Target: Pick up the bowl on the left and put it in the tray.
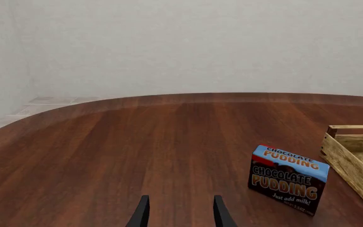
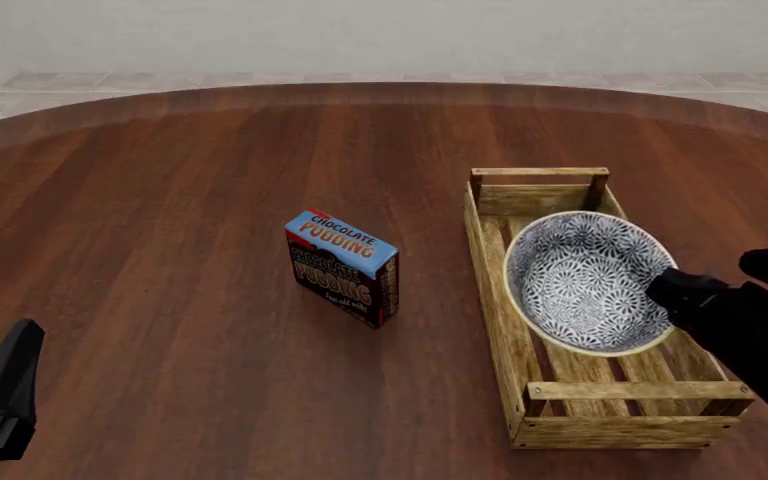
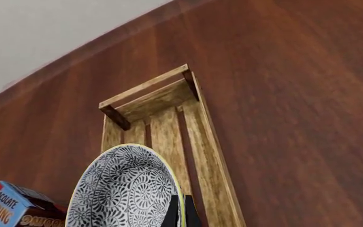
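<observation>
Wooden tray (image 2: 498, 300) under tilted bowl (image 2: 584, 285); right claw (image 3: 181, 213) pinching rim; left claw (image 1: 178, 213) spread.

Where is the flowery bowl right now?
In the front view, the bowl is on the right, tilted over the wooden tray, gripped at its rim by the right hand.

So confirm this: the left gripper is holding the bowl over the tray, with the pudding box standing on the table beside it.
Wrong arm. The right gripper holds the bowl over the tray, as the front view shows; the pudding box does stand beside it.
</observation>
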You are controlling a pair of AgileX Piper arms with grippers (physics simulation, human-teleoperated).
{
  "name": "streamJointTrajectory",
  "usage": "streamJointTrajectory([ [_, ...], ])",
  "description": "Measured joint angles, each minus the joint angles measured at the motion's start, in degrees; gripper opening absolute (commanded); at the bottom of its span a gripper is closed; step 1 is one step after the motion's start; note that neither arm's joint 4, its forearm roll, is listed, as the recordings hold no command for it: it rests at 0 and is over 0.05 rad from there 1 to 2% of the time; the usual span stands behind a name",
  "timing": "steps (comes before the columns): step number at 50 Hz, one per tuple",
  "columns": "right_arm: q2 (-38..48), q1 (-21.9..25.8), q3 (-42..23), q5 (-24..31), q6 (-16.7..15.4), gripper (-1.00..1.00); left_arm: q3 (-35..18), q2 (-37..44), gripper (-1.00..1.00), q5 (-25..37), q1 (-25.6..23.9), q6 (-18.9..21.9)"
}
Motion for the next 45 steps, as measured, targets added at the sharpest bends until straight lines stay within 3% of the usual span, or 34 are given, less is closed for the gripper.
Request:
streamJointTrajectory([
  [45,2.3,0.4,-0.2,-2.1,-0.8,-1.0,0.0,0.0,1.0,0.0,0.0,0.0],
])
